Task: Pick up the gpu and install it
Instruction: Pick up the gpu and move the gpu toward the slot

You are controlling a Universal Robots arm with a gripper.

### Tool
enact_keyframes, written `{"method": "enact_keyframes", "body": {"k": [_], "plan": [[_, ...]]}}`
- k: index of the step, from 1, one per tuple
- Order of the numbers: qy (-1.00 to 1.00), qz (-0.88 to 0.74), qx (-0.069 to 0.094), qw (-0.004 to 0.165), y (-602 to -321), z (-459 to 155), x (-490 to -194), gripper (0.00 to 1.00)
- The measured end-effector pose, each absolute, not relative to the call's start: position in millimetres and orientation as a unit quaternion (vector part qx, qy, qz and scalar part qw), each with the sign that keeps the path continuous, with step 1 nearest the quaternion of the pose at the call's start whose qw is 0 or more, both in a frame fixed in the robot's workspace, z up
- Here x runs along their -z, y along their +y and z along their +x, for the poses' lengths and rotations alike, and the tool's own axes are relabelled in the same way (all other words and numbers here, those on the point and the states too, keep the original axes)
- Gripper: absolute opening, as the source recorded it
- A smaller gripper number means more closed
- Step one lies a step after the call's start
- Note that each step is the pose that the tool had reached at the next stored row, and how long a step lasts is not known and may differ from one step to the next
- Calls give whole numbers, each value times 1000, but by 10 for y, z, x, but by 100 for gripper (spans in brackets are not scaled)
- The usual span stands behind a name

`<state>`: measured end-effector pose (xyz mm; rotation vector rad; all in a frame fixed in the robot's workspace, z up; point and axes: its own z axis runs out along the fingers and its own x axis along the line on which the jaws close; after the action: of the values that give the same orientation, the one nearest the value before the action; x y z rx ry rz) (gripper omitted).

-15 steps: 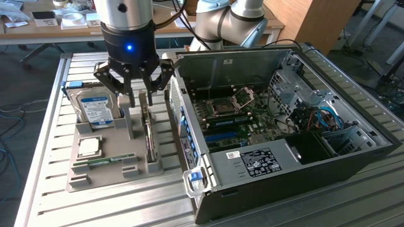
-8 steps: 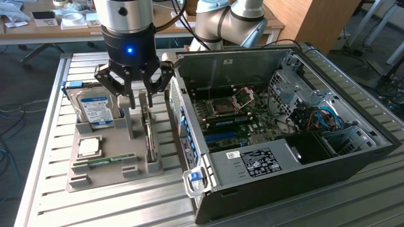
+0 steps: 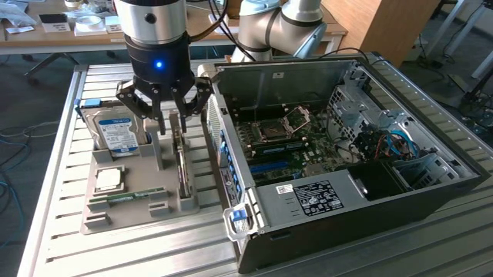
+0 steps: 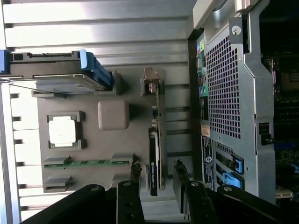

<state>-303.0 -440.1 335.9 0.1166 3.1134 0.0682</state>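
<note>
Computer parts are laid out in a grey tray (image 3: 96, 222) on a slatted metal table (image 3: 54, 242), as seen in the exterior view. At that view's left, a hard drive (image 3: 115, 134) with a blue-and-white label is stood upright in the tray's far corner. Nearer the camera, a square silver processor (image 3: 108, 179) is seated flat in its pocket, and a narrow green memory stick (image 3: 131, 196) is laid just beside it.

Further right, along the tray's side nearest the computer, the gpu (image 3: 182, 167) — a thin dark card — is stood on its long edge in a slot.

The gripper (image 3: 173, 124) is hung directly above the gpu, with its jaws partly open. In the wrist view, two black fingers (image 4: 135, 170) are seen on either side of the gpu (image 4: 153, 154), with a gap on each side — nothing is pinched.

At the exterior view's right, an open black computer case (image 3: 431, 190) is laid on its side just beside the tray. Its motherboard (image 3: 285, 138) and a power supply (image 3: 308, 196) with a white label are exposed. Behind the case, the grey joints of the robot arm (image 3: 277, 23) are seen in front of a cluttered desk (image 3: 46, 34).
</note>
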Motion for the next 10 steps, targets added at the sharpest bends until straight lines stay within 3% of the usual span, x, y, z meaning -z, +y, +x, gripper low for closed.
{"method": "enact_keyframes", "body": {"k": [10], "plan": [[999, 37, -22, 13, -4401, -3030, -3194, 42]]}}
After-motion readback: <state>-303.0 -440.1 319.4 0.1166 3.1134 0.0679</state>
